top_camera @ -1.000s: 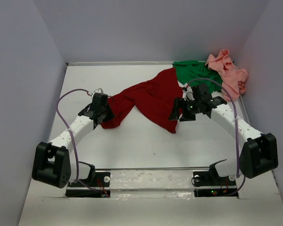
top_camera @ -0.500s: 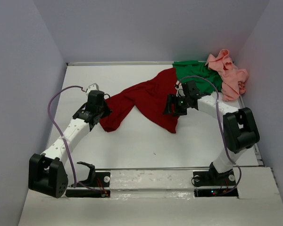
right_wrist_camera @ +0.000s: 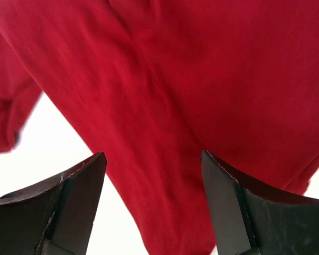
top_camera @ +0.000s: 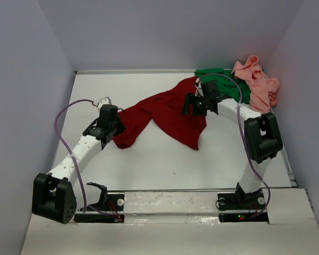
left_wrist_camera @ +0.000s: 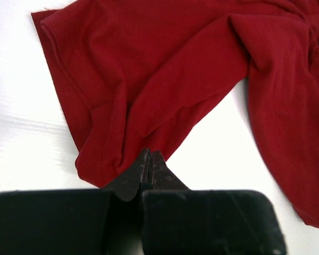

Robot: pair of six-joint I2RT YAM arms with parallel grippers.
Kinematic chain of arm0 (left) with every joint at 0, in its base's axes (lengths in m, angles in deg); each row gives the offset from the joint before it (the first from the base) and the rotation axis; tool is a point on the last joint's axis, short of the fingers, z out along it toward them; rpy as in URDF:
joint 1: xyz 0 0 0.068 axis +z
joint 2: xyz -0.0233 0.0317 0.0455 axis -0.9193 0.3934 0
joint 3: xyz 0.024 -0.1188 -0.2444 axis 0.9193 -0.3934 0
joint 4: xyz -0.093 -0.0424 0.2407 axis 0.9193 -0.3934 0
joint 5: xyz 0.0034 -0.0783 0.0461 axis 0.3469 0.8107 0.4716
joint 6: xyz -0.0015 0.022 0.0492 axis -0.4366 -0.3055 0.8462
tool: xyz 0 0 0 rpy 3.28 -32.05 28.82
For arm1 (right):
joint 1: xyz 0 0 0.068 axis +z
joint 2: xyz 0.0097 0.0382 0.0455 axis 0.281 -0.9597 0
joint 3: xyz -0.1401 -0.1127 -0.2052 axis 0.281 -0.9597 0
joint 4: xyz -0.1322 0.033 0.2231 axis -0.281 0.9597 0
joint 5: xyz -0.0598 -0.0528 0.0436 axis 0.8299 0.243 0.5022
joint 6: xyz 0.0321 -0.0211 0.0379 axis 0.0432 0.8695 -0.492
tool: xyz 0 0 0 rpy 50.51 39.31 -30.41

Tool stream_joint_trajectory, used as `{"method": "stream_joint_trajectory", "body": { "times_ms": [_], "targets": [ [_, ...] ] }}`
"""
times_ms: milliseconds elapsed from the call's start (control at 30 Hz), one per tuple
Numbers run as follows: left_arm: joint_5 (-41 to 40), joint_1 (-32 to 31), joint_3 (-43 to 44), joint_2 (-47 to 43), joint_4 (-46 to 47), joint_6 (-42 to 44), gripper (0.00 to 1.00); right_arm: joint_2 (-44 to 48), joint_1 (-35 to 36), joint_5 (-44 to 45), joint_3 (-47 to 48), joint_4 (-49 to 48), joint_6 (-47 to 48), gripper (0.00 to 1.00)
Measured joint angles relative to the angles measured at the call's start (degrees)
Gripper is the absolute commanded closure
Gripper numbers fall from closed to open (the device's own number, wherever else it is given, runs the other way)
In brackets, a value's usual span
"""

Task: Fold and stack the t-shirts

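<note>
The dark red t-shirt [top_camera: 167, 109] lies spread and rumpled across the middle of the table [top_camera: 149, 159]; it fills the left wrist view [left_wrist_camera: 165, 79] and the right wrist view [right_wrist_camera: 191, 79]. My left gripper [top_camera: 115, 129] sits at its near-left hem, its jaws [left_wrist_camera: 149, 154] shut above the cloth's edge. My right gripper [top_camera: 194, 104] hovers open over the shirt's far right part, with red cloth showing between its fingers [right_wrist_camera: 154, 186]. The green t-shirt [top_camera: 226, 82] and the salmon pink t-shirt [top_camera: 260, 85] lie bunched in the far right corner.
Grey walls close in the table on the left, back and right. The right arm's upper link [top_camera: 260, 138] stands upright near the right edge. A purple cable [top_camera: 69, 114] loops beside the left arm.
My left gripper has closed at the red shirt's hem. The right arm has swung from the shirt's near right edge toward the back, its gripper staying open.
</note>
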Motion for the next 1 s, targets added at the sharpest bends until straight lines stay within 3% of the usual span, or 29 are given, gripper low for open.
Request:
{"method": "stream_joint_trajectory", "body": {
  "times_ms": [167,567,1000],
  "targets": [
    [0.04,0.00,-2.49,-0.13,0.70,-0.42,1.00,-1.66,-0.81,2.16,6.60,0.59,0.96,0.22],
    [0.02,0.00,-4.24,-2.97,2.51,-1.14,1.00,-12.79,-10.12,12.83,22.88,2.27,1.25,0.26],
    [-0.17,0.00,-4.24,-2.97,2.47,-1.14,1.00,-20.44,-11.74,13.18,25.16,4.42,0.96,0.26]
  ]
}}
